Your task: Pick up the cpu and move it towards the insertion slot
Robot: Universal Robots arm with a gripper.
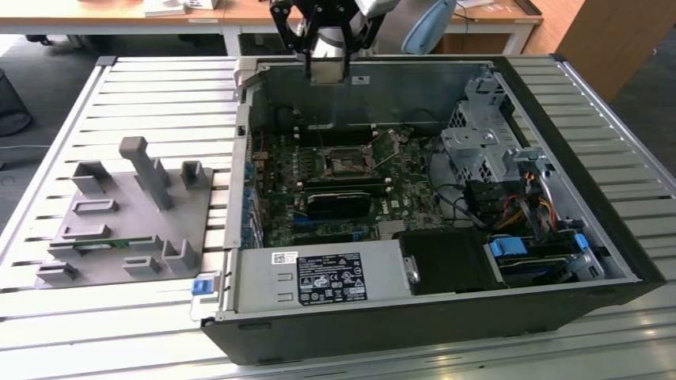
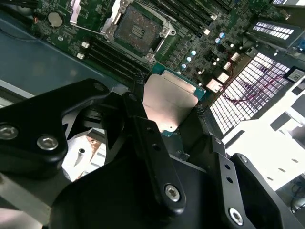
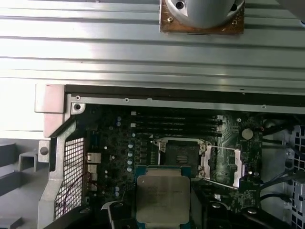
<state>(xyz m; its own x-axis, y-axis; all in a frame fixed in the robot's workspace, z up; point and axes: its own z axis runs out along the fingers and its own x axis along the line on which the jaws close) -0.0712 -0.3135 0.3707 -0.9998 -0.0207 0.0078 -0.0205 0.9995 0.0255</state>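
Cpu (image 2: 170, 106), the flat square chip with a silvery-white metal top and a greenish rim, is where we begin: we see it clamped between the black fingers (image 2: 143, 129) of the gripper (image 2: 167, 112), which press on two of its opposite edges, with the metal top facing the camera in the second wrist view. In the first wrist view we see the same chip (image 3: 161, 199) in the foreground, held above the green motherboard (image 3: 119, 148). The gripper is closed down to the chip's width and has nothing else in its grasp.

In the exterior view we find the gripper (image 1: 326, 63) up above the far wall of the open black computer case (image 1: 423, 317), toward the far left of the case opening. The insertion slot (image 1: 343, 162), a small square socket with a dark centre framed in silvery metal, lies below it on the motherboard, and the chip is apart from it, not seated. In both wrist views the socket (image 3: 181, 152) (image 2: 136, 28) shows uncovered, with its metal retention frame (image 3: 224, 167) swung open to one side.

On the exterior view's left, on the slatted metal table (image 1: 158, 95), we see a grey plastic fixture tray (image 1: 127, 214) with upright posts. At the near side of the case sits a silver power supply box (image 1: 317, 277).
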